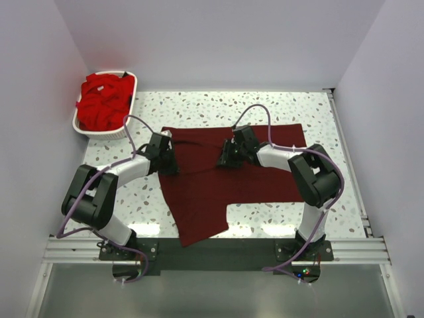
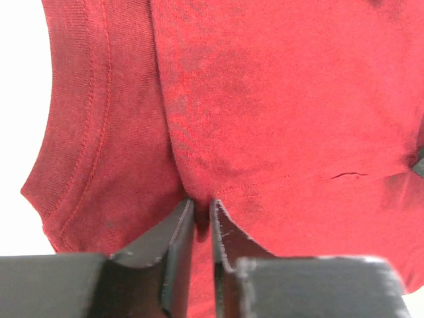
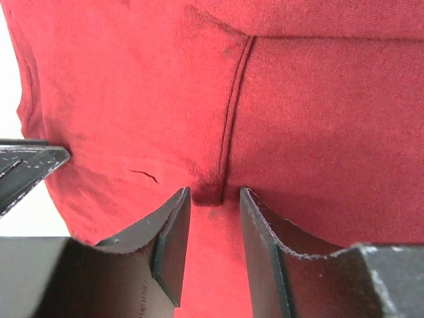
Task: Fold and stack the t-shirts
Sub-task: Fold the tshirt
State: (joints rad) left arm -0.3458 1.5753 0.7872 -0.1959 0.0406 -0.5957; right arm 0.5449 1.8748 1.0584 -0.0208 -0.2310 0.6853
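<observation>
While left jaws pinch maroon t-shirt (image 1: 199,192), right jaws straddle a seam (image 3: 233,99)

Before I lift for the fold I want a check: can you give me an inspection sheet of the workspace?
Surface: speckled white table.
Job's things: maroon shirt spread at centre, one part reaching the near edge; red shirts heaped in the white basket at far left.
Clutter: nothing seen.
Grippers: left gripper pinches a fold of the maroon shirt near its left edge; right gripper has jaws apart, tips on the cloth either side of a seam.
Cables: purple cables loop off both arms, none caught in the jaws.
Surroundings: white walls on three sides; metal rail along the near edge.
</observation>
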